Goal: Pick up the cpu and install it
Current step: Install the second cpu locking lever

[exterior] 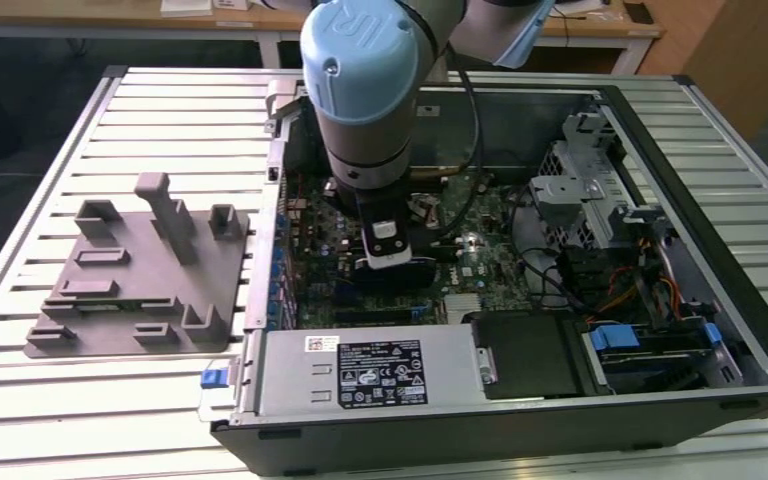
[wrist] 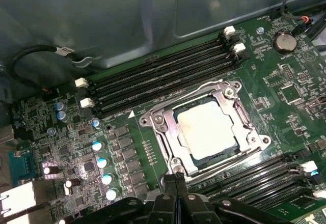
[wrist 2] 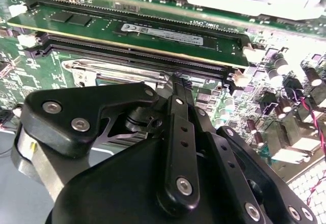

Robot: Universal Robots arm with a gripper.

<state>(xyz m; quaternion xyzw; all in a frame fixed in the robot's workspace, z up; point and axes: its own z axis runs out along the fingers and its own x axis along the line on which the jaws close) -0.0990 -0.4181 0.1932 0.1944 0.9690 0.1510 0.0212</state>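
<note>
Reaching down into an open computer case [exterior: 704, 200], the grey-and-blue arm [exterior: 357, 90] hides much of the motherboard in the exterior view. Its pincer [exterior: 387, 262] hangs over the middle of the board, and the socket below is covered by it. At six o'clock of the arm, the power supply [exterior: 357, 375] carries a black-and-white printed label [exterior: 384, 372]. At nine o'clock of the case, a grey holder tray [exterior: 131, 290] with upright posts lies on the slatted counter [exterior: 37, 400].

In the second wrist view the black pincer [wrist 2: 177, 79] is clenched with nothing between its fingers. Beyond it a green memory stick [wrist 2: 127, 28] bears a small white printed sticker [wrist 2: 163, 33]. The pincer's body covers most of the socket.

In the first wrist view the cpu [wrist: 209, 130] lies flat inside the socket's metal frame [wrist: 163, 127]. It is a square chip with a pale silver top and a thin dark rim. Black memory slots [wrist: 163, 76] run beside the frame on two sides. The pincer [wrist: 177, 180] hovers just beside the frame, apart from the chip, and its linkage is cut off at the picture's edge.
</note>
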